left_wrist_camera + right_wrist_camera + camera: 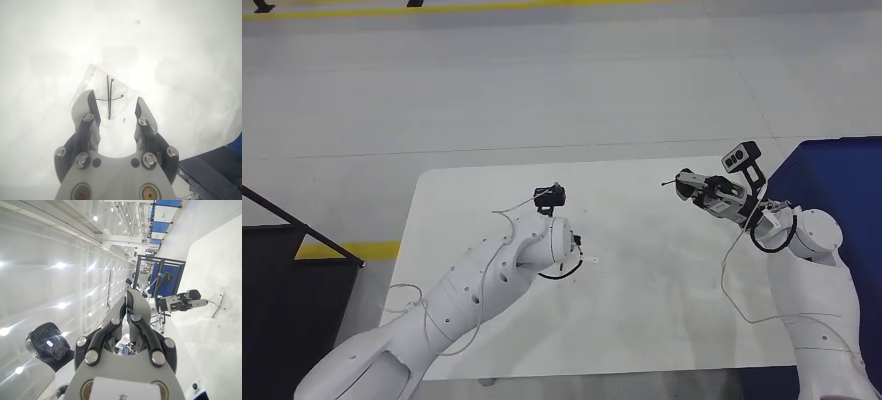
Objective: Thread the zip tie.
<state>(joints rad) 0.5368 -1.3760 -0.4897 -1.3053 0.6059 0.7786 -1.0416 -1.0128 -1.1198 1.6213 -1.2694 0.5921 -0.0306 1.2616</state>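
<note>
Fingers of your left hand are standing wide apart and gripping nothing, while the hand is pointing down at an angle at the white tabletop. Just below it a clear plastic sheet is lying flat on the tabletop, turned at an angle, with one corner reaching in between the two fingers.

Three black zip ties are resting on that sheet. Two long ties are lying side by side, nearly touching along their length. A thinner crossing tie is lying across them at roughly a right angle. One end of the crossing tie is running up to the inner face of one finger, and you cannot tell whether it is touching. Its other end, with the small head, is lying free on the sheet.

In the right wrist view you are seeing the left hand from the side, with its tips hovering close over the zip ties.

Farther out, toward the right side of the tabletop, your right hand is hanging raised off the surface, well apart from the sheet. Its fingers are pressed together. A thin dark strip is sticking out past its tip in the top view, and you cannot tell what it is. Beyond that hand a blue panel is standing beside the tabletop's right edge.
</note>
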